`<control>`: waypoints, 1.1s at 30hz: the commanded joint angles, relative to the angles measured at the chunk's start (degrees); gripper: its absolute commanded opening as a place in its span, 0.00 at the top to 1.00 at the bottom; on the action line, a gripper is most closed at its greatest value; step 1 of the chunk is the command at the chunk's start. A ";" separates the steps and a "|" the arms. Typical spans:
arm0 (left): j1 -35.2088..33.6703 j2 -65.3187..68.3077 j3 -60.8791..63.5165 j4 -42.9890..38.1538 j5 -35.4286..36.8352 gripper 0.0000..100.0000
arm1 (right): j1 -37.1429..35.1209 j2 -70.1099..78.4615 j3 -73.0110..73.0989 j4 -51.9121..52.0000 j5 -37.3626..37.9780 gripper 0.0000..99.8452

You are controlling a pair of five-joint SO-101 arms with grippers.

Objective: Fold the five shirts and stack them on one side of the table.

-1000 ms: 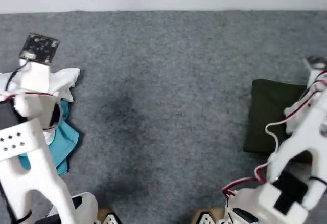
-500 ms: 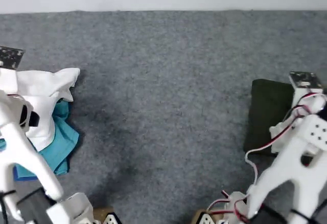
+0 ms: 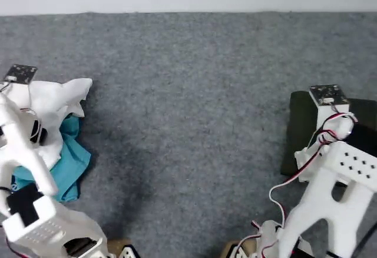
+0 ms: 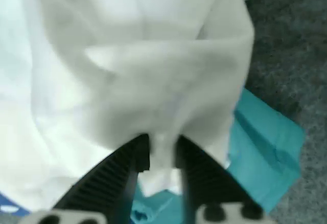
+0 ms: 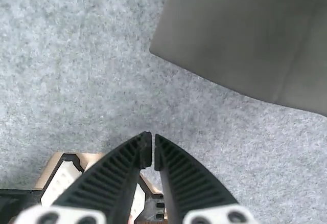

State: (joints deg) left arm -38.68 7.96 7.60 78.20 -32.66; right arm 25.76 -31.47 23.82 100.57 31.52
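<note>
Grey counter (image 3: 188, 93) carries shirts at both side edges of the high view. White shirt (image 3: 62, 102), crumpled, lies at the left edge on top of an unfolded pile. Dark shirt (image 3: 303, 128), folded flat, lies at the right edge, apparently the start of the stack. Teal shirt (image 3: 73, 164) shows from under the white one, lower left. Left gripper (image 4: 162, 150) is closing on a fold of the white shirt. Right gripper (image 5: 152, 150) is clenched and empty, over bare counter just beside the dark shirt.

Assessment: one shirt is done and the white one is being taken from the pile. The next move calls for carrying it to mid-counter and spreading it flat
</note>
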 commanded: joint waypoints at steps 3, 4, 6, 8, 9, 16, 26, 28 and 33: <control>3.69 -9.49 -0.66 -1.49 -0.26 0.99 | -0.40 -1.71 -0.35 2.24 -0.62 0.99; 4.48 -12.04 -0.66 -1.49 -0.26 0.99 | -0.31 -1.71 -0.35 2.33 -0.62 0.99; 6.24 -17.67 -0.66 -1.76 0.97 0.99 | -0.22 -1.71 -0.35 2.33 -0.62 0.99; 8.35 -23.21 -0.66 -2.20 4.40 0.99 | -0.22 -1.71 -0.35 2.33 -0.62 0.99; 9.49 -25.67 -0.57 -2.81 6.51 0.99 | -0.22 -1.71 -0.35 2.33 -0.62 0.99; 23.38 -37.19 -0.48 -2.99 21.10 0.99 | -0.22 -1.71 -0.35 2.33 -0.62 0.99; 53.36 -38.59 3.03 -14.68 28.48 0.99 | -0.22 -1.71 -0.26 2.33 -0.62 0.99; 58.73 -38.59 6.02 -20.31 28.48 0.99 | -0.22 -1.71 -0.26 2.33 -0.62 0.99; 69.98 -36.84 13.85 -31.21 28.48 0.99 | -0.22 -1.19 -0.26 2.24 -0.62 0.99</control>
State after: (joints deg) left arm 25.05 -28.62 19.65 53.49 -4.88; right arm 25.76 -31.47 23.82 100.57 31.52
